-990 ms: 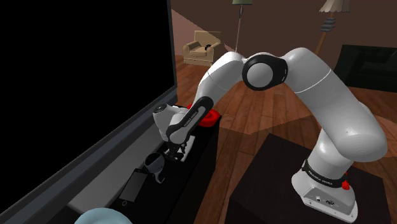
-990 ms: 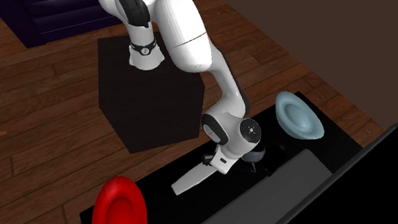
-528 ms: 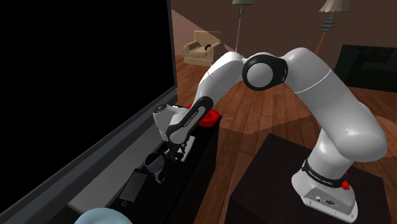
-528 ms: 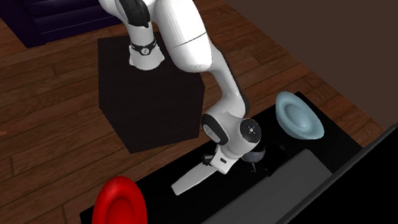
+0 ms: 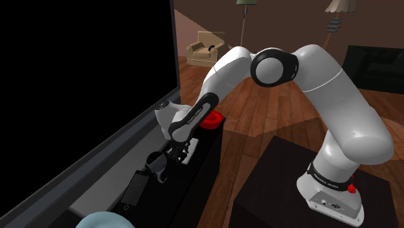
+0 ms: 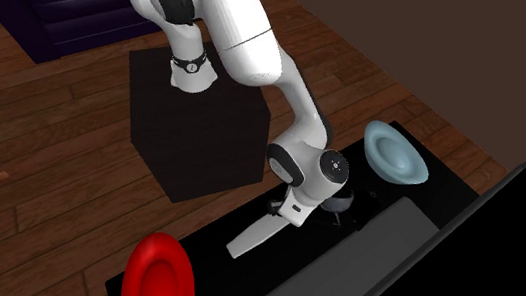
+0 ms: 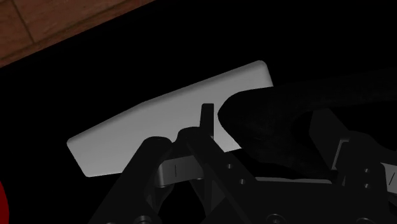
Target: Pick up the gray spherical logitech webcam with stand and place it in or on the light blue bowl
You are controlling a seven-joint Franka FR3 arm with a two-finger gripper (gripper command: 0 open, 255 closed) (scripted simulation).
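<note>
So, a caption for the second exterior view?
White robot arm bends over a dark round webcam on the black table, light blue bowl beside it, red bowl farther off.

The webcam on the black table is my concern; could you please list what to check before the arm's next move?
1. Webcam on the black table: ok.
2. Gripper right by the webcam: ok.
3. Grip on the webcam: cannot tell, black against black.
4. Light blue bowl on the same table: ok.
5. Low path to the bowl: not ok, a flat dark slab lies between; lifting first seems wise.
6. Red dish and white flat piece lie away from that path: ok.
</note>
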